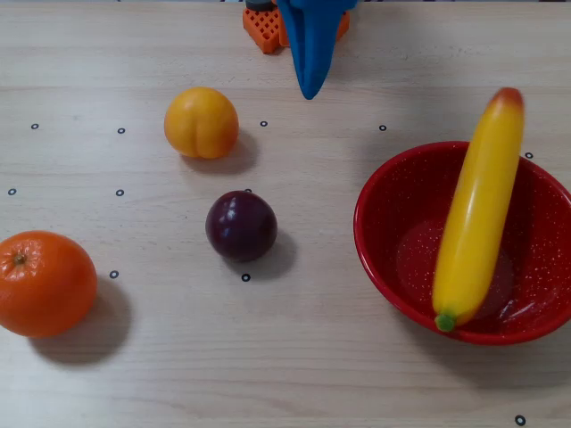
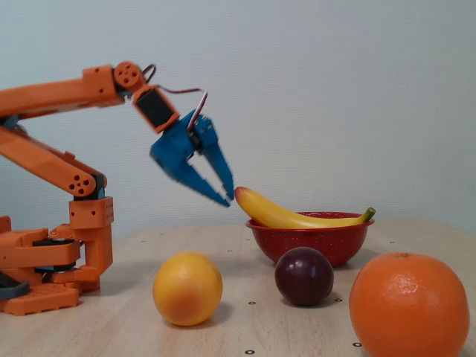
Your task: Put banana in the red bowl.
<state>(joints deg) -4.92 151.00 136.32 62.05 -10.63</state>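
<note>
The yellow banana (image 1: 477, 209) lies across the red speckled bowl (image 1: 364, 223) at the right of the overhead view. Its orange-red tip pokes out over the far rim and its green tip rests at the near rim. In the fixed view the banana (image 2: 297, 218) rests on the bowl (image 2: 312, 242) with one end jutting left past the rim. My blue gripper (image 1: 310, 89) hangs at the top centre, away from the bowl. In the fixed view the gripper (image 2: 228, 199) points down to the right, just left of the banana's raised end, fingertips together and nothing held.
A yellow-orange peach-like fruit (image 1: 201, 122), a dark plum (image 1: 241, 226) and a large orange (image 1: 45, 283) sit on the wooden table left of the bowl. The orange arm base (image 1: 268, 27) stands at the far edge; in the fixed view the base (image 2: 44, 260) is at the left.
</note>
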